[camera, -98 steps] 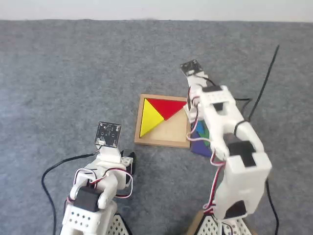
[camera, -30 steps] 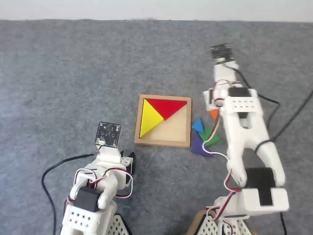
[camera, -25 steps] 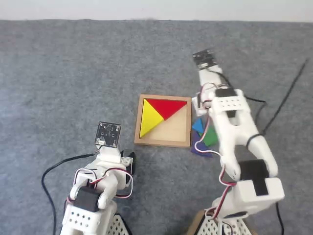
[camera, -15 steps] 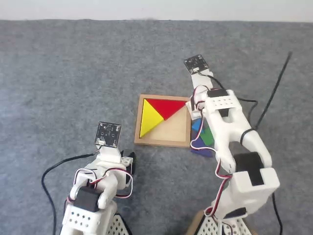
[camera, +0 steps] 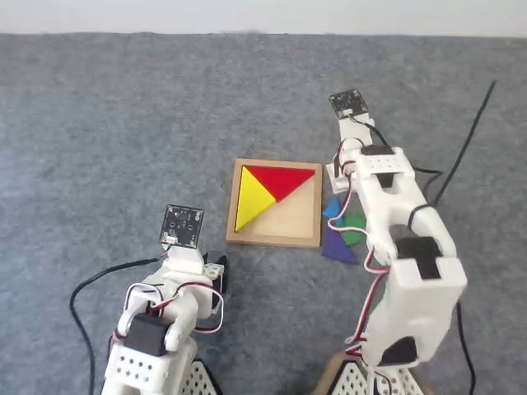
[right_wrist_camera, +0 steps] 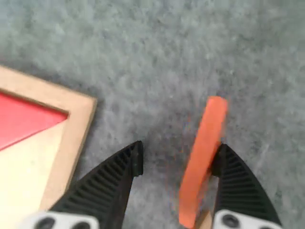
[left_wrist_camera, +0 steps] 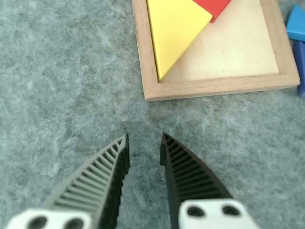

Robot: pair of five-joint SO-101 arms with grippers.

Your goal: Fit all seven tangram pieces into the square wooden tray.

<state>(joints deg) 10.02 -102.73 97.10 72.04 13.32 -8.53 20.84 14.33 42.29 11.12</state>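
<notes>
Camera set: one fixed high view, two wrist views.
High view: far off, above the table's [camera: 123,123] near edge behind both arm bases, looking down and forward. Left wrist view: close, looking along the left gripper [left_wrist_camera: 144,138] to one tray [left_wrist_camera: 209,87] corner. Right wrist view: closer still, past the right gripper [right_wrist_camera: 180,148] to another tray corner. Shared by all: tray rim, red piece [camera: 280,179].

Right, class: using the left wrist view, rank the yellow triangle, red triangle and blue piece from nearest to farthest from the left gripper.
1. Yellow triangle, in the tray corner closest to the left gripper.
2. Red triangle, in the tray, beyond the yellow one.
3. Blue piece, lying outside the tray.
</notes>
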